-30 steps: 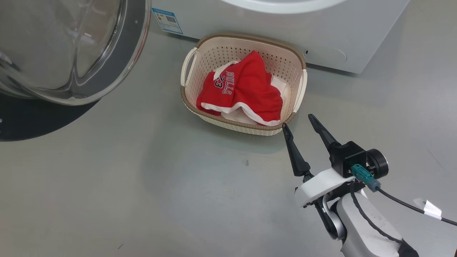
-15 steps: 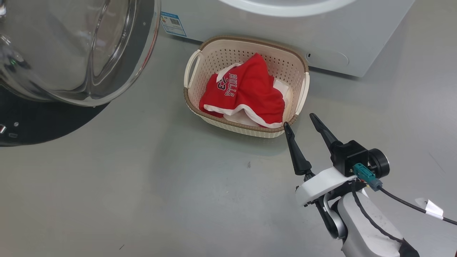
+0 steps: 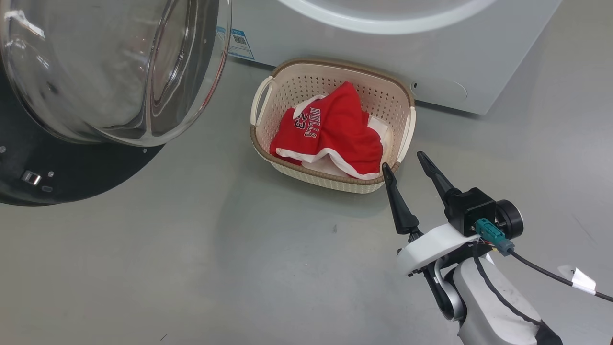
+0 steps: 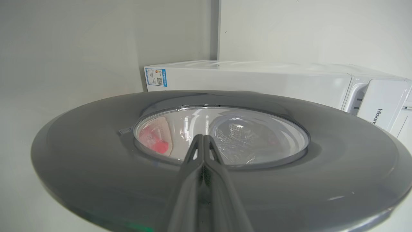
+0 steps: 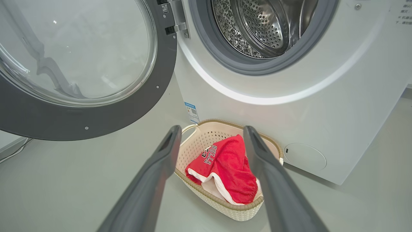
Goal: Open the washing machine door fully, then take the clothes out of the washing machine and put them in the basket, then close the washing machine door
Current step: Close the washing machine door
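Since the earlier frame, the washing machine door point(image 3: 119, 72) has swung nearer the washing machine point(image 3: 359, 52). The left gripper point(image 4: 203, 138), fingers pressed together and empty, aims at the door's outer glass; contact unconfirmed. The right gripper point(image 3: 403, 160) is held in front of and higher than the basket point(image 3: 335, 63), jaws fully spread, holding nothing. The clothes point(image 3: 335, 129) lie in the basket.

We see a smooth grey floor point(image 3: 191, 268) carrying the white washing machine point(image 3: 345, 48). The cream perforated basket point(image 3: 330, 183), with its brown woven-look rim, sits upright on the floor close before the machine's lower front, below the drum opening, and we cannot tell whether the two touch. One small dark speck point(image 3: 334, 229) marks the floor just on the basket's near side.
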Tool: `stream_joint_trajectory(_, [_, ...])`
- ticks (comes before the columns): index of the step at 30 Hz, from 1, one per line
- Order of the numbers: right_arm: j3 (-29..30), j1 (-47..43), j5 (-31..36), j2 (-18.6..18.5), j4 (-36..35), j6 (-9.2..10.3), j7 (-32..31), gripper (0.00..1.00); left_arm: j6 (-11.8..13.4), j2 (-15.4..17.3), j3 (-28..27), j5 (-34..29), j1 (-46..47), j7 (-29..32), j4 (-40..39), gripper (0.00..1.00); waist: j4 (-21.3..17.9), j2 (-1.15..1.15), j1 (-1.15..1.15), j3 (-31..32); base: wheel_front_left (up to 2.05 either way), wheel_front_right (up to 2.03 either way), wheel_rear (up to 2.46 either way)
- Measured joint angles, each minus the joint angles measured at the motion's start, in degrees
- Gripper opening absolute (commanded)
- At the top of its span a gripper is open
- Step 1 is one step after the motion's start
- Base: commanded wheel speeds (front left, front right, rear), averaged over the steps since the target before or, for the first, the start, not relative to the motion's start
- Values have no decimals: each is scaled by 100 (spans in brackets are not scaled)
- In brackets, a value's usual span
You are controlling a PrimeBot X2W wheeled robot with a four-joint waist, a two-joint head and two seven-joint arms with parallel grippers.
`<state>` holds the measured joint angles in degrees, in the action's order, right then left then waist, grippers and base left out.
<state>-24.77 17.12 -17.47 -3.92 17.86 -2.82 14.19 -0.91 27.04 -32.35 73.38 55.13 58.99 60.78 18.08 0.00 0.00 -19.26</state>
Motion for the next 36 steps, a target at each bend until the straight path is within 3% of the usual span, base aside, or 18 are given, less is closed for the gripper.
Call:
stream_joint_trajectory(11, [-26, -17, -15, 11, 1, -5, 0, 100, -298, -221, 9, 256, -158, 704, -42, 0, 5, 0, 0, 126, 0, 0, 0])
stream_joint_trajectory(36, [-27, -120, -59, 23, 1, -1, 0, 100, -495, -857, 142, 704, -588, 1997, -624, 0, -64, 0, 0, 221, 0, 0, 0])
